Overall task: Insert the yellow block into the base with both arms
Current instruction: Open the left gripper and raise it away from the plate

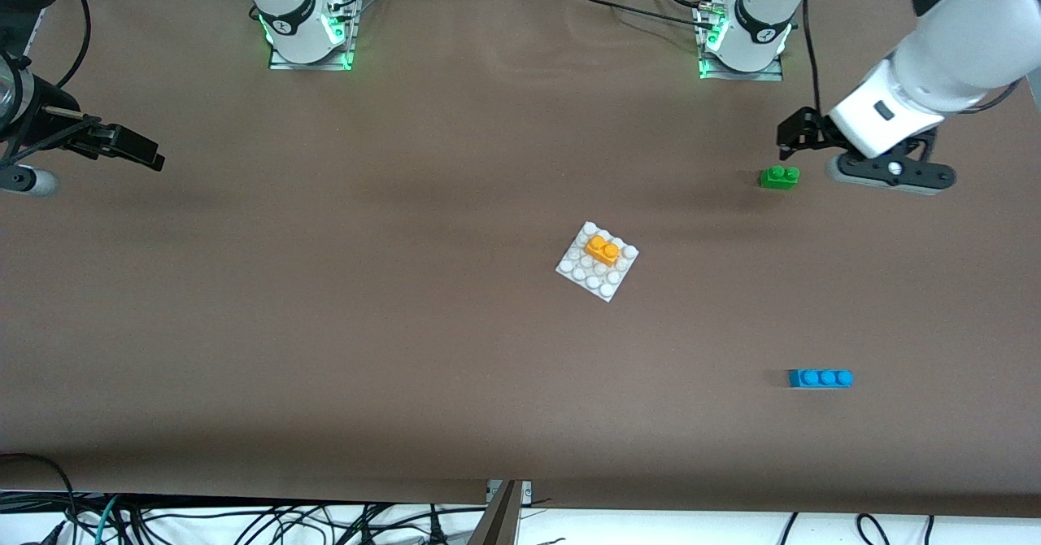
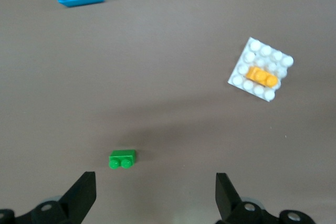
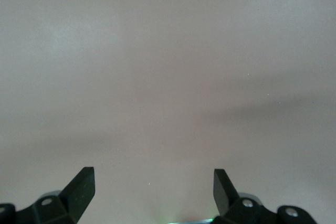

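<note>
both grippers hang spread and empty, the left gripper (image 1: 801,134) over the green brick (image 1: 779,176) and nearer the base (image 1: 587,275) than the right gripper (image 1: 130,148), while the yellow block (image 1: 603,249) already sits on the base's farther studs, long axis diagonal.

Both wrist views cut off each gripper below its fingertips, the front view's edges crop both arms, and how deep the yellow block (image 1: 603,249) sits on the base (image 1: 579,272) is too small to tell.
</note>
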Robot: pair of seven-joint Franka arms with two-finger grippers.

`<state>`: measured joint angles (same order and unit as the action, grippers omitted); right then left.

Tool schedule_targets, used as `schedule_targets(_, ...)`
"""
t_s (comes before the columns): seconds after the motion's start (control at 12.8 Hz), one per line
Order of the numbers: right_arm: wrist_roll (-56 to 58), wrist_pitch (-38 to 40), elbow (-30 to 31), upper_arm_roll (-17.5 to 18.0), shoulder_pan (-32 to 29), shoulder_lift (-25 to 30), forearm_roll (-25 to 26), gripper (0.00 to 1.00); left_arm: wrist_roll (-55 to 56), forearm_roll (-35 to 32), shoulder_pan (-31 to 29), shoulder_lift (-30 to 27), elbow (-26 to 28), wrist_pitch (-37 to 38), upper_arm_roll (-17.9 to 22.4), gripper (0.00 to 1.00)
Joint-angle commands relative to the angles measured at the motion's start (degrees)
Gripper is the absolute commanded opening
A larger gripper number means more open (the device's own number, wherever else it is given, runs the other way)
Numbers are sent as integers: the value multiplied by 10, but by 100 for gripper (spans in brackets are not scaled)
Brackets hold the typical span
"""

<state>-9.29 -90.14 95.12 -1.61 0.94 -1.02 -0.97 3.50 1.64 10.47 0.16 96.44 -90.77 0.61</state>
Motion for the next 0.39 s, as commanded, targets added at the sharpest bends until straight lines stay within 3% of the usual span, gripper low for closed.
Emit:
schedule_targets(0.0, 1, 6, -5, 0, -3, 3, -9, 100, 9, -13, -9, 5, -30, 21, -8, 100)
schedule_targets(0.31, 1, 4, -5, 0, -3, 3, -9, 100, 8, -13, -11, 7, -39, 33, -5, 100)
